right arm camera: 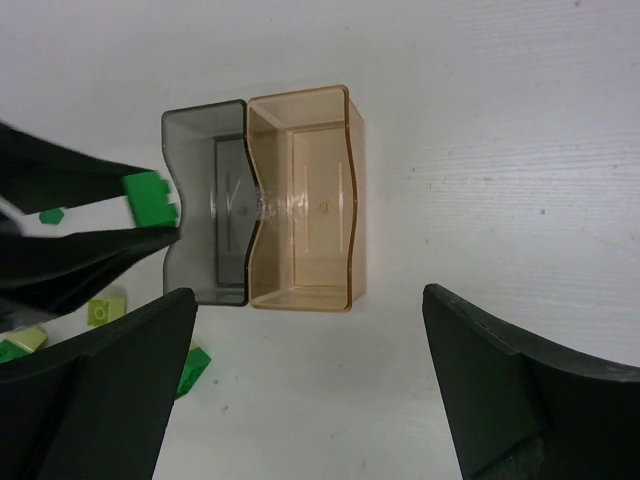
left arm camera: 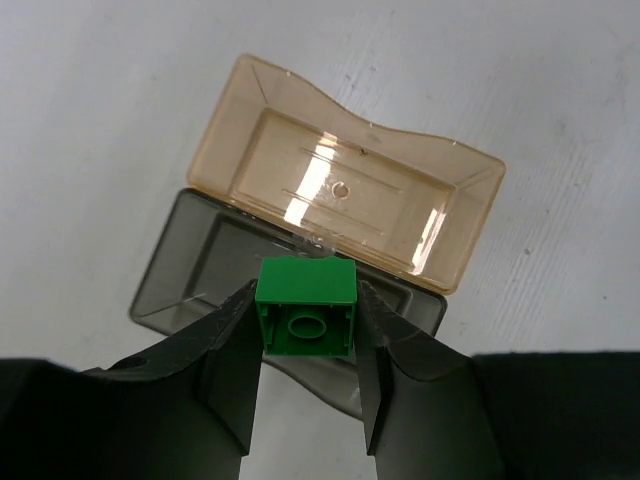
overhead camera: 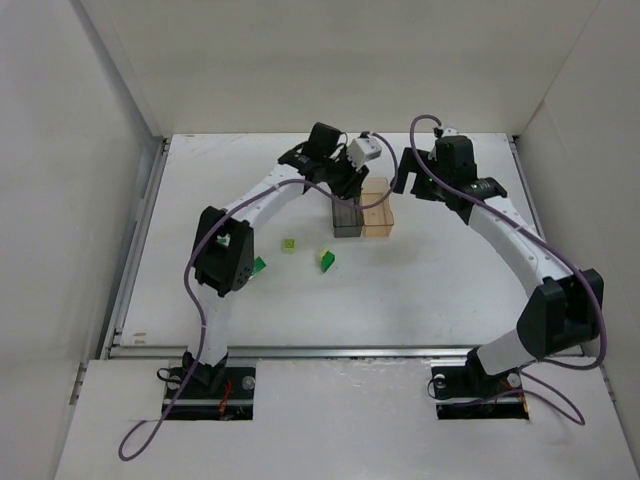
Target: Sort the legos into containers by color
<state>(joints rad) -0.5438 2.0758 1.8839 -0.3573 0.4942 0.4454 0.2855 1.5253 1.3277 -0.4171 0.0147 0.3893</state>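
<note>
My left gripper point(left arm camera: 306, 312) is shut on a dark green lego point(left arm camera: 306, 305), held just above the near rim of the smoky grey container point(left arm camera: 185, 275). The pale orange container point(left arm camera: 345, 195) adjoins it on the far side; both look empty. In the top view the left gripper point(overhead camera: 343, 187) hovers over the grey container point(overhead camera: 346, 220), beside the orange container point(overhead camera: 378, 216). My right gripper point(right arm camera: 308, 300) is open and empty, above the table just off the orange container point(right arm camera: 310, 190). The held lego point(right arm camera: 150, 200) shows by the grey container point(right arm camera: 205, 150). The right gripper point(overhead camera: 407, 180) is right of the containers.
Loose legos lie on the white table left of the containers: a pale yellow-green one point(overhead camera: 289, 244), a green one point(overhead camera: 326, 260) and a dark green one point(overhead camera: 259, 264) by the left arm's elbow. White walls enclose the table on three sides.
</note>
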